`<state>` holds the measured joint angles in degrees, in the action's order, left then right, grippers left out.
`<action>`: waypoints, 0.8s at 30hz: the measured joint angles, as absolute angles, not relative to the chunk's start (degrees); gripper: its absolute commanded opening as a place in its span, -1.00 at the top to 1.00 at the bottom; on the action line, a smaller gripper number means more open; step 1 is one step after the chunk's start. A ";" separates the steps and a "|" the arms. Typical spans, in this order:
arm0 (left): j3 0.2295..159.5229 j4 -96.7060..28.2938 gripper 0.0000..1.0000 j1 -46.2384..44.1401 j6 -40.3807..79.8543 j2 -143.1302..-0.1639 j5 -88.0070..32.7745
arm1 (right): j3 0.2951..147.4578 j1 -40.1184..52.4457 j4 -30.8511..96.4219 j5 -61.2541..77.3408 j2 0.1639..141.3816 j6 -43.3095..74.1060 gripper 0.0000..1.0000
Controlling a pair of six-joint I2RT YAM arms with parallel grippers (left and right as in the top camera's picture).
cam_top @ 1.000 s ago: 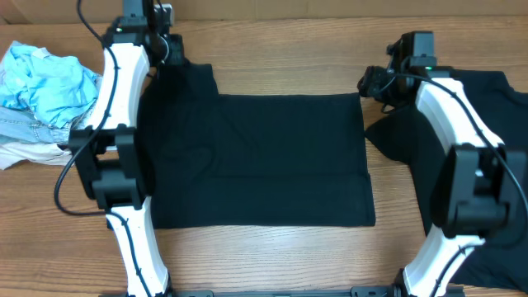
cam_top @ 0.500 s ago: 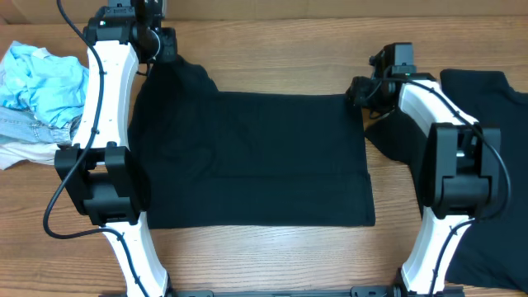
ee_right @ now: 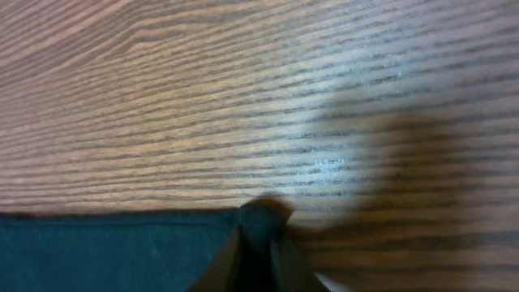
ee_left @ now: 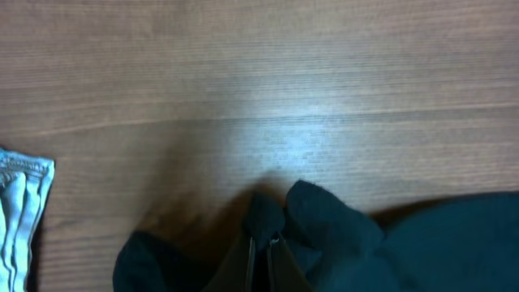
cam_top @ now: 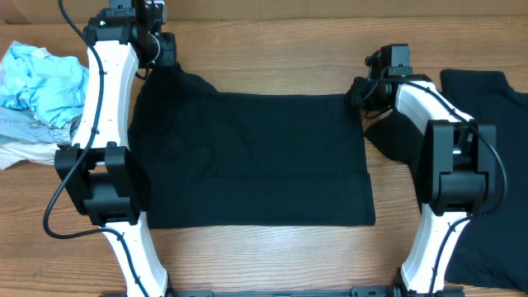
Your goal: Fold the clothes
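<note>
Clothes: black shirt point(cam_top: 256, 157) soft, light, floppy, spread between claws. Left claw point(ee_left: 263, 237) clamped on shirt corner; right claw point(ee_right: 258, 221) closing on other corner. Corners best hold.

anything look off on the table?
Nothing damaged. The middle T-shirt lies flat except for its lifted far left corner, pinched by the left gripper; the right gripper is closing on the far right corner. A black flap juts askew past its right edge. Crumpled light-blue clothes heap at the left.

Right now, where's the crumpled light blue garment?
Overhead view: the crumpled light blue garment sits at the far left edge of the table, just outside the left arm and left of the spread black T-shirt.
</note>
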<state>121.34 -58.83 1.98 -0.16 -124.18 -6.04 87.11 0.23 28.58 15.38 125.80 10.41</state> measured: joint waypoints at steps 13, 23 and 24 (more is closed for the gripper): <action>121.34 -73.25 0.92 2.22 -2.07 -124.18 -1.43 | 87.11 -0.62 44.16 17.69 114.26 10.44 0.82; 121.34 -89.08 0.92 4.29 -2.07 -124.18 -0.08 | 87.20 -0.78 56.90 16.78 111.15 10.44 0.83; 121.34 -90.37 0.92 4.60 -2.09 -124.18 0.05 | 87.20 -0.82 57.84 16.47 111.15 10.46 0.83</action>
